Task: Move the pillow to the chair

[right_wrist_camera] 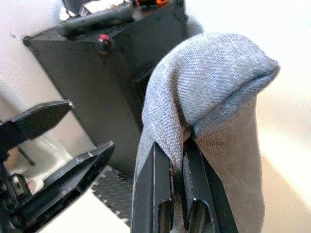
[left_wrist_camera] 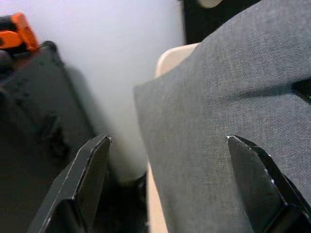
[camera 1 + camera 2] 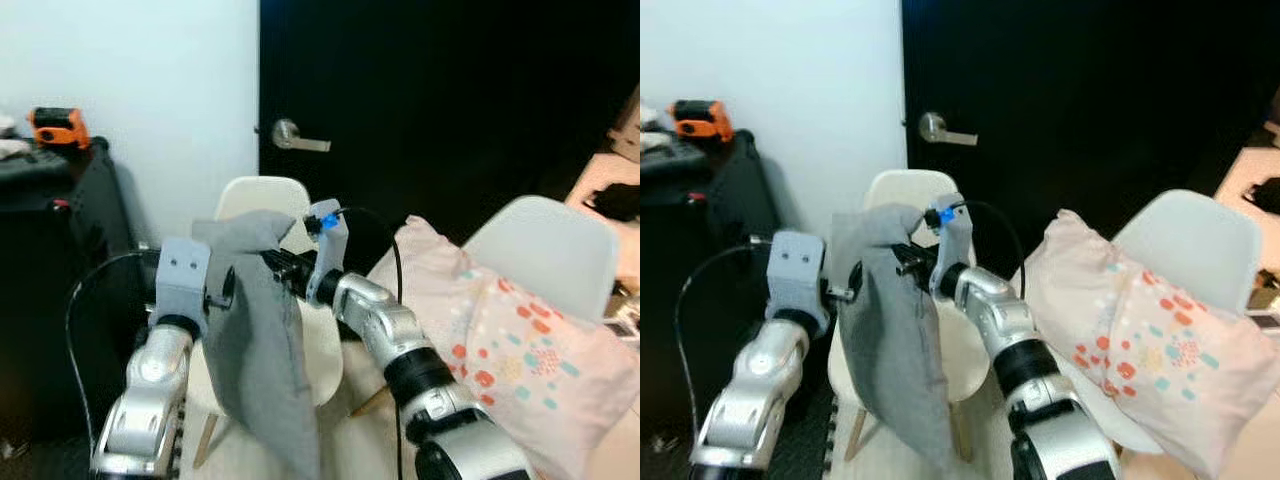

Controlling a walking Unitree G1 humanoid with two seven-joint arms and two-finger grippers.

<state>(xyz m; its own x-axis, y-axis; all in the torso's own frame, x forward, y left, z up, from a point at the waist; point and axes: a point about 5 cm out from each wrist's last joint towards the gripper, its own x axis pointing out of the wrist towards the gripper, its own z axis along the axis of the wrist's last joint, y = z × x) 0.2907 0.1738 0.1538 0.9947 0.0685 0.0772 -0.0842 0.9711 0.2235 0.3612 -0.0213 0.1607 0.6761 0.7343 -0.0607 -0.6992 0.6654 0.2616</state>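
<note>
Above the near white chair [image 3: 300, 350], right gripper [image 1: 177, 160] pinches the grey pillow [image 3: 255, 340]; left gripper [image 2: 170, 189] gapes wide beside it; setting-down remains.

grey pillow [image 3: 262, 340]: matt woven cloth; chair [image 3: 262, 196]: smooth cream plastic, wooden legs; patterned pillow [image 3: 520, 360]: soft printed cloth; door handle [image 3: 296, 136]: brushed metal; arms: glossy silver metal.
</note>
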